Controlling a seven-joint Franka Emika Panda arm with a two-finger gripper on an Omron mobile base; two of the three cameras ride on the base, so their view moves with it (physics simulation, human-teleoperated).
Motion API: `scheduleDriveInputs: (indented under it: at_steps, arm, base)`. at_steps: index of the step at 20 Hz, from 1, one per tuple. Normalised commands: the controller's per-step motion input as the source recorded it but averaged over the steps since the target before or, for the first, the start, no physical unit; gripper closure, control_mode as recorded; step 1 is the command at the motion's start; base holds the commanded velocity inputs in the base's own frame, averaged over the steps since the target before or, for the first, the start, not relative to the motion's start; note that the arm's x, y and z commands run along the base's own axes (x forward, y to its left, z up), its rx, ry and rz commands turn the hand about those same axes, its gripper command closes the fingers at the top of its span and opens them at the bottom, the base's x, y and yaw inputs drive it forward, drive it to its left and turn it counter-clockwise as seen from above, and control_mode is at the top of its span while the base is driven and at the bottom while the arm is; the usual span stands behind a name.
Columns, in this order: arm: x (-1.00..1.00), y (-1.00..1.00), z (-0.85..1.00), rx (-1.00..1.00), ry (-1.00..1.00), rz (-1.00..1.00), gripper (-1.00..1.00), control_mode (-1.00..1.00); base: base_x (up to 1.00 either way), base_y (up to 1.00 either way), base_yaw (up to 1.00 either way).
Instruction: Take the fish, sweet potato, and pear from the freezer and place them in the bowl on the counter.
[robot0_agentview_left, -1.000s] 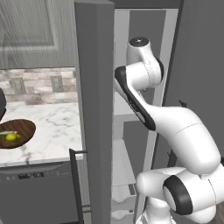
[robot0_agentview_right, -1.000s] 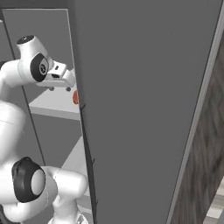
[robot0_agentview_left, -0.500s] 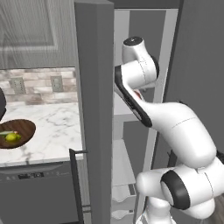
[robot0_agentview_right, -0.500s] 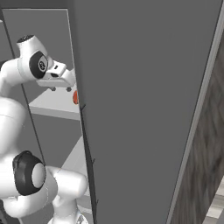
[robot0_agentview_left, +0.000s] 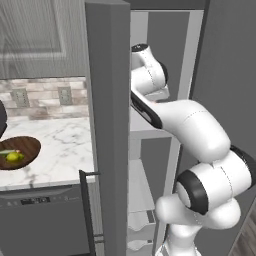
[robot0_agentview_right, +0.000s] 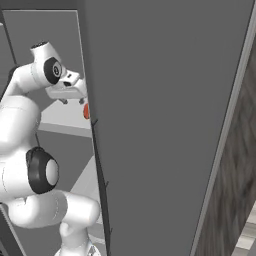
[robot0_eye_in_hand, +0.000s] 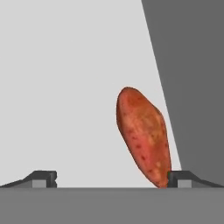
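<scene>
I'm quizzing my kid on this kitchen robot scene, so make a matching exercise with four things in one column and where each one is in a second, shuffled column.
Things:
1. sweet potato
2. pear
3. bowl
4. gripper

Places:
A. on the marble counter
B. on the white freezer shelf, in front of the open fingers
C. inside the freezer, jaws open
D. in the wooden bowl

Pairs: 1-B, 2-D, 3-A, 4-C
</scene>
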Motion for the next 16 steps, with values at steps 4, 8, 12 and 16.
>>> scheduleDriveInputs:
  at_steps: [4,8,12,16]
  arm:
    - [0.08,-0.18,-0.04,0.00,0.03,0.00,-1.00,-1.00]
    - [0.01,-0.03,-0.11,0.00,0.04,0.00,-1.00,-1.00]
    - [0.08,-0.17,-0.21,0.00,0.12,0.00,-1.00,-1.00]
    - [0.03,-0.20,-0.14,0.00,0.16,0.00,-1.00,-1.00]
  base:
    - [0.00,0.00,0.00]
    - [0.00,0.00,0.00]
    - [0.00,0.00,0.00]
    - [0.00,0.00,0.00]
